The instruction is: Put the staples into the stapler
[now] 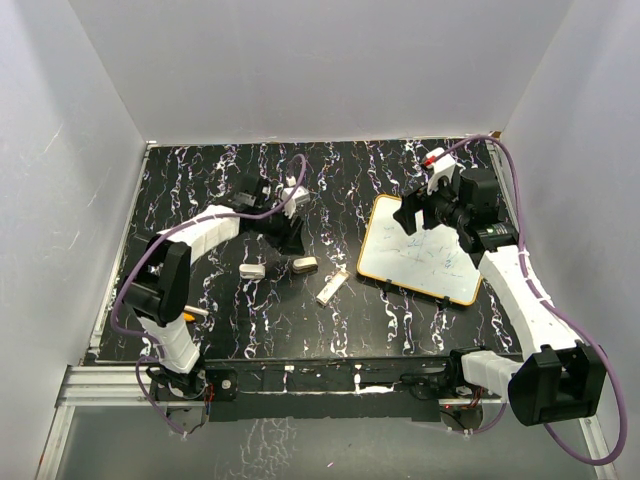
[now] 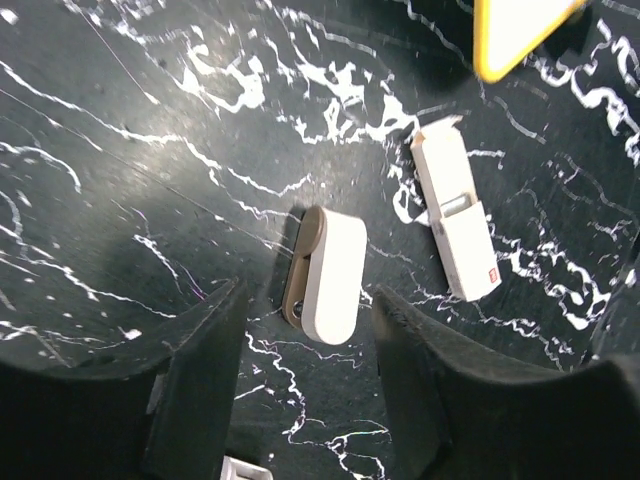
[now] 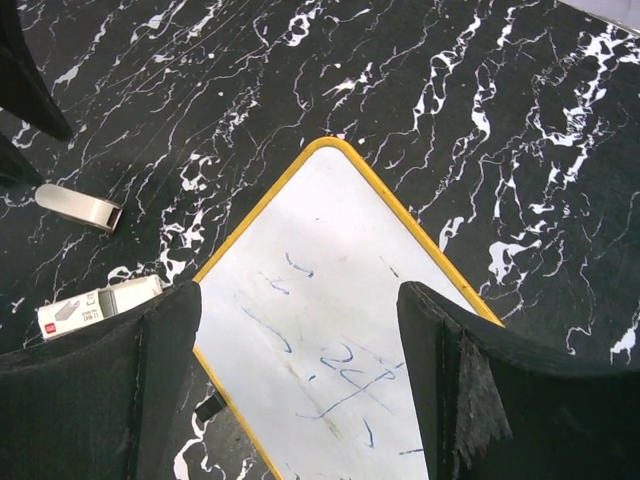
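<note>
Whiteboard (image 1: pixel 420 255): centre-right of the top view.
Right tool (image 3: pixel 298 290): released, empty, above whiteboard.
Left tool (image 2: pixel 310 295): released, over stapler (image 2: pixel 325 262), frame centre.
Staples (image 2: pixel 458 220) box: on tabletop (image 2: pixel 150 150), right of stapler, apart.
Progress: stapler already handled and let go; loading seemingly done.

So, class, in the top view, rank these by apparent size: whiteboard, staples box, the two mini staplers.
1. Whiteboard, by far the largest.
2. Staples box, longer than either stapler.
3. Middle stapler and left stapler: they look alike, so unranked.

Smooth marbled table (image 1: pixel 350 180), seemingly plastic stapler (image 2: pixel 330 262)
</note>
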{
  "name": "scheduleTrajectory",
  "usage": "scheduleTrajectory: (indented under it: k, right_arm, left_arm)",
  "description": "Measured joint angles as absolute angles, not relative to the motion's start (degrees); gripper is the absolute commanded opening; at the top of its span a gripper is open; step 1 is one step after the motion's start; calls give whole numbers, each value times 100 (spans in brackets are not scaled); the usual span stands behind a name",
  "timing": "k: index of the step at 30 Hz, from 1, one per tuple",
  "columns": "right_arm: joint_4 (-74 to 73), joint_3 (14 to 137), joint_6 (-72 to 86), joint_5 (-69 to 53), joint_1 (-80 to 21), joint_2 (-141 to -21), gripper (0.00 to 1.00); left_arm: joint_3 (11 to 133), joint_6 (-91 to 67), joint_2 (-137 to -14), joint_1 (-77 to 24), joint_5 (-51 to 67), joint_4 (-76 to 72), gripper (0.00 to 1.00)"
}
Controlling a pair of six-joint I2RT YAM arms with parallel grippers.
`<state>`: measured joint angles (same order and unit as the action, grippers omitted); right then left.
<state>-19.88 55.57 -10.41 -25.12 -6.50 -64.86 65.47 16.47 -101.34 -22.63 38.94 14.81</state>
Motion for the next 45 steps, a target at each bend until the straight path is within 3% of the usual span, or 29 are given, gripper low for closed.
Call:
scheduleTrajectory:
  k: [3, 6, 9, 10, 18, 30, 36, 45]
  right_arm:
    - [-2204, 5706, -1098, -2366, -646, -6486, 88]
    - [-2401, 5944, -1175, -2097, -639, -6495, 98]
    - [-2637, 6326, -1216, -1623, -635, -6611, 99]
    - [-2709, 6477, -1221, -1461, -635, -6692, 99]
    - [-2919, 7037, -832, -274, -631, -7041, 99]
    - [-2676, 7140, -897, -169, -615, -5264, 99]
    - [-2661, 7133, -888, -346, -427, -4982, 99]
    - [-2753, 7072, -801, -425, -93, -4982, 99]
  left_arm:
    - [6899, 1680, -10090, -2263, 3800, 1706, 67]
    - [6973, 1697, -9769, -2252, 3481, 1885, 79]
    - [6965, 1634, -9205, -2235, 2709, 1953, 96]
    - [6960, 1570, -9011, -2231, 2340, 1938, 97]
    - [6549, 989, -7290, -1931, 58, 1376, 97]
    - [6112, 534, -5096, -1406, -244, 1339, 97]
    - [6119, 499, -4733, -1090, -434, 1549, 97]
    - [6501, 576, -5190, -1059, -899, 1848, 97]
